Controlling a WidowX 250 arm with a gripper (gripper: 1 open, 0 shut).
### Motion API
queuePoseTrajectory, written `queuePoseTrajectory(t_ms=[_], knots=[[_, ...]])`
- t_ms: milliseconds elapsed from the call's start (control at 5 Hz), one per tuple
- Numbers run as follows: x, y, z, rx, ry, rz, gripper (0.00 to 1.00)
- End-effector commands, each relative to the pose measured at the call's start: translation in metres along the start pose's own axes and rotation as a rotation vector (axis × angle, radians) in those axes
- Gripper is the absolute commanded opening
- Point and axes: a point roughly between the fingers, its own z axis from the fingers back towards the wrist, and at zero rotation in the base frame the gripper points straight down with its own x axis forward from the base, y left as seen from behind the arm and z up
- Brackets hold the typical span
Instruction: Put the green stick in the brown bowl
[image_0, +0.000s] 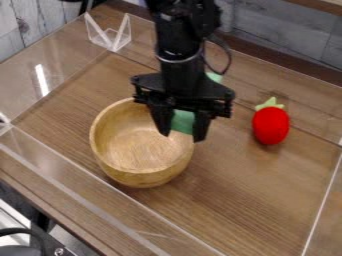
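Note:
My black gripper (183, 122) points straight down and is shut on the green stick (185, 123), which shows as a bright green block between the fingers. It hangs above the right rim of the brown bowl (130, 147), a round light wooden bowl with thick walls on the wooden table. The bowl's inside holds nothing that I can see. The stick is off the table, held in the air.
A red strawberry-shaped toy (271, 123) lies on the table to the right of the bowl. Clear plastic walls (40, 80) ring the work area, with a clear bracket (107, 32) at the back left. The arm rises behind the gripper to the top of the view.

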Motion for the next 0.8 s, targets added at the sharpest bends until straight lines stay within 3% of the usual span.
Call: queuePoseTrajectory(t_ms=[0,400,600], knots=[[0.016,0.001,0.008,-0.003,-0.053,0.005,0.0],[0.008,0.019,-0.026,0.003,-0.05,-0.006,0.0],[0.01,0.027,-0.027,0.007,-0.047,0.009,0.0]])
